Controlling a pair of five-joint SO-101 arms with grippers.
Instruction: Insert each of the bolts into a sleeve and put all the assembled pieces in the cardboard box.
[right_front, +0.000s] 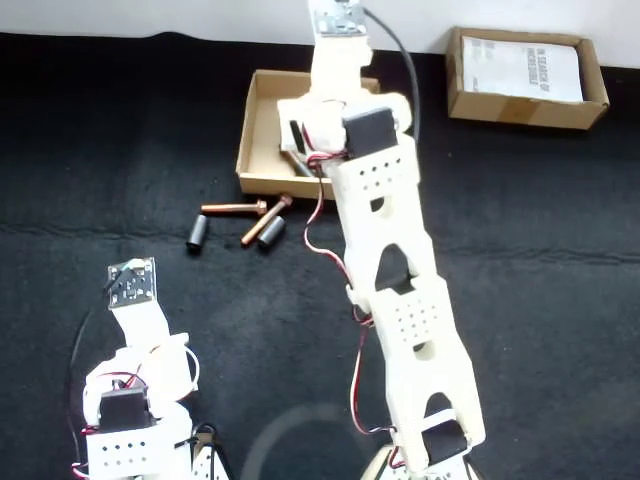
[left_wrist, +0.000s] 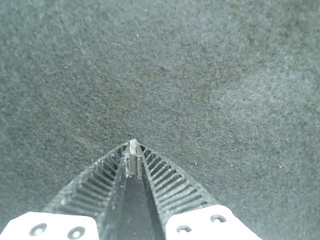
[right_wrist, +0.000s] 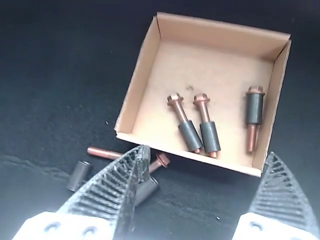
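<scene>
surface: black felt-covered counter (right_front: 90, 130), white wall (right_front: 150, 15) behind | count: open brown cardboard box (right_wrist: 145, 75) holds three sleeved copper bolts (right_wrist: 205, 117); just outside on the felt lie one bare copper bolt (right_wrist: 100, 152), one loose dark cylindrical sleeve (right_wrist: 79, 175), one more bare bolt (right_wrist: 161, 161) beside another loose sleeve | right tool (right_wrist: 209, 151) spread wide above the box | left tool (left_wrist: 132, 150) pressed together, ribbed, over bare felt

Bolts (right_wrist: 178, 110) coppery shiny metal; sleeves (right_wrist: 189, 136) matt dk; box (right_wrist: 210, 60) plain cardbd.

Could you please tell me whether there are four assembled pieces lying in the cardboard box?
No, the right wrist view shows three sleeved bolts lying in the cardboard box.
</scene>
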